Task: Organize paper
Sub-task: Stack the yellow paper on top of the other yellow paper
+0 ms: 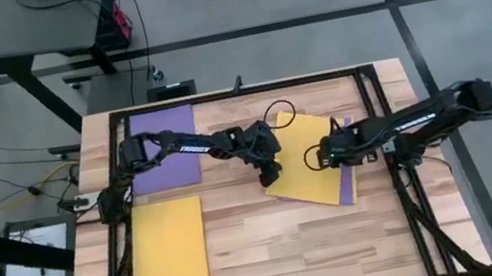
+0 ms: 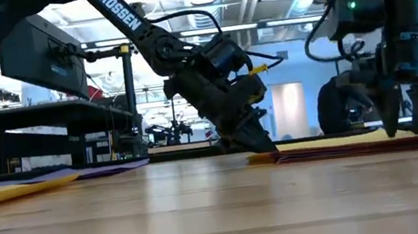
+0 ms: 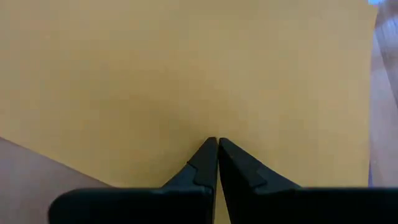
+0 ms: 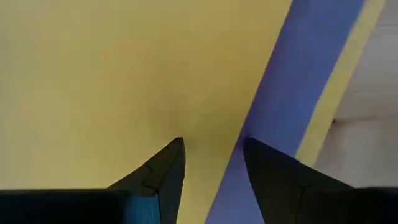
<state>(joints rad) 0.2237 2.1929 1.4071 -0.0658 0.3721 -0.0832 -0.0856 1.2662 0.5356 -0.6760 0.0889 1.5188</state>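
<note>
Right of centre in the high view, a skewed stack lay on the counter [image 1: 275,244]: a yellow sheet [image 1: 306,163] over a purple sheet [image 1: 348,181]. The left hand [image 1: 270,176] pressed its fingers together on the yellow sheet's lower-left edge; the right hand [image 1: 336,156] stood fingers apart over the stack's right side. Sorted sheets (one purple, one yellow) lay at left. The paper looked light, limp and slippery; a pinch at a lifted edge seemed best.

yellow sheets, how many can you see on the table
3: one at the near left, one topping the right stack, one edge under that stack's purple sheet. More may be hidden.
</note>
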